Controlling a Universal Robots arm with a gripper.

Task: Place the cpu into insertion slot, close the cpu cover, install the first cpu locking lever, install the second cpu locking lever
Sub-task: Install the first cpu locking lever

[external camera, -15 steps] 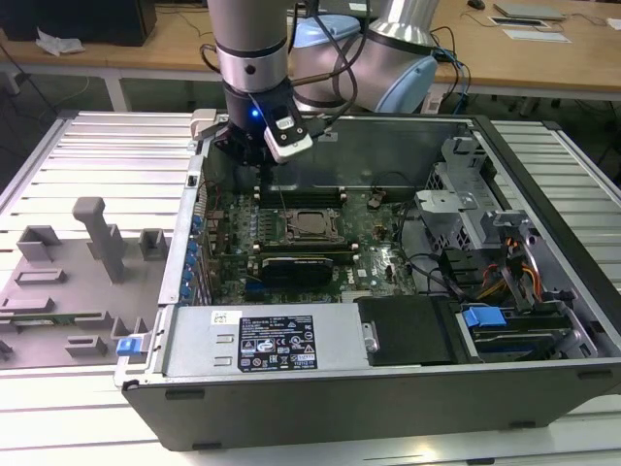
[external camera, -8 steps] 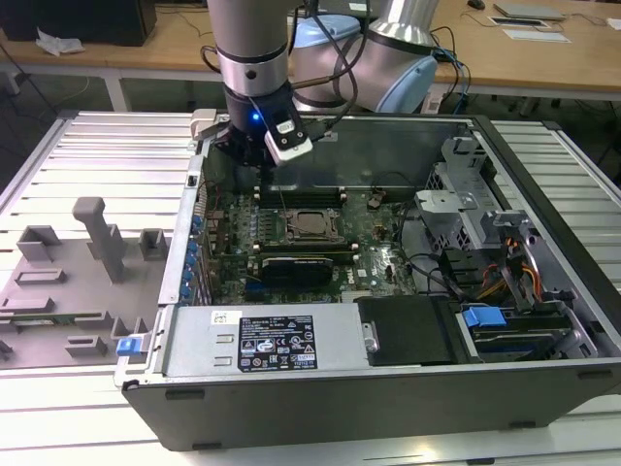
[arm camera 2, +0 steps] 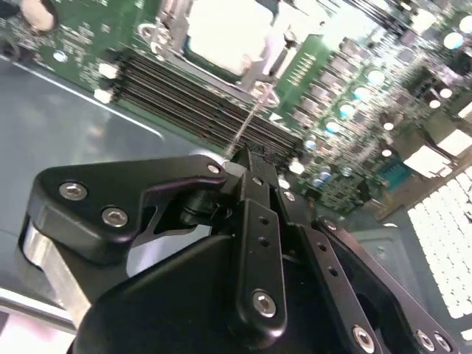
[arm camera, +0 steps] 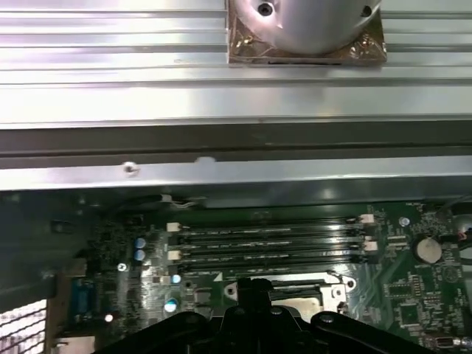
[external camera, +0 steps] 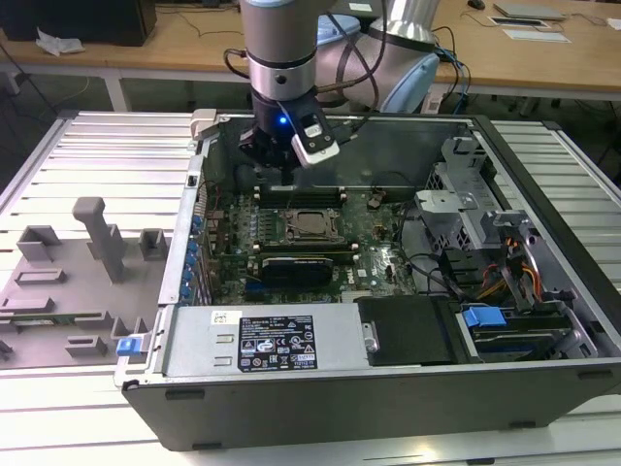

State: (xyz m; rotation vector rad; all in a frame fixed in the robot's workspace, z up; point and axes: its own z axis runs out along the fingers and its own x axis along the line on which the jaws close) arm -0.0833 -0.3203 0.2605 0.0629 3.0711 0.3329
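The cpu (external camera: 312, 224) lies flat in the insertion slot (external camera: 291, 229) in the middle of the green motherboard. Its pale metal top (arm camera 2: 221, 33) sits inside the silvery cpu cover (arm camera 2: 256, 70), which lies down around it. A thin locking lever (arm camera 2: 249, 122) rises from the socket's edge to my black fingertips. My gripper (arm camera 2: 247, 158) is shut, with its tips at the lever's free end; whether the lever is pinched is unclear. In the exterior view my gripper (external camera: 280, 175) hangs just behind the socket. In the first wrist view the gripper (arm camera: 254, 286) overlaps the socket's frame (arm camera: 335, 291).
Long black memory slots (arm camera: 269, 243) run between the socket and the case's back wall (external camera: 408, 146). A black card (external camera: 296, 264) lies in front of the socket. The power supply (external camera: 262, 340), a drive cage (external camera: 466, 194) and cables (external camera: 505, 272) crowd the case. Grey fixtures (external camera: 87, 262) stand outside.
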